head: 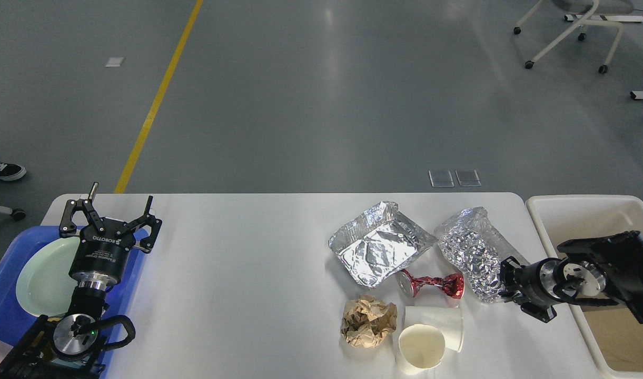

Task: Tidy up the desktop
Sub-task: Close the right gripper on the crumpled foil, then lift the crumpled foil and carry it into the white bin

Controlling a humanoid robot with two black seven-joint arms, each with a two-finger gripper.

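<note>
Large white rounded-corner surface (247,295) fills lower view beneath both our hands. Our right hand (511,287) low at its right edge, against crumpled silver foil bundle (471,252); finger spread unreadable. Our left hand (110,216) spread wide, empty, above blue plastic tray (0,300).

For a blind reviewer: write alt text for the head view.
On the desktop, the right gripper reaches a crumpled foil bag beside a foil tray, crushed red can, paper wad and paper cups. The open left gripper hovers by a blue tray.
</note>
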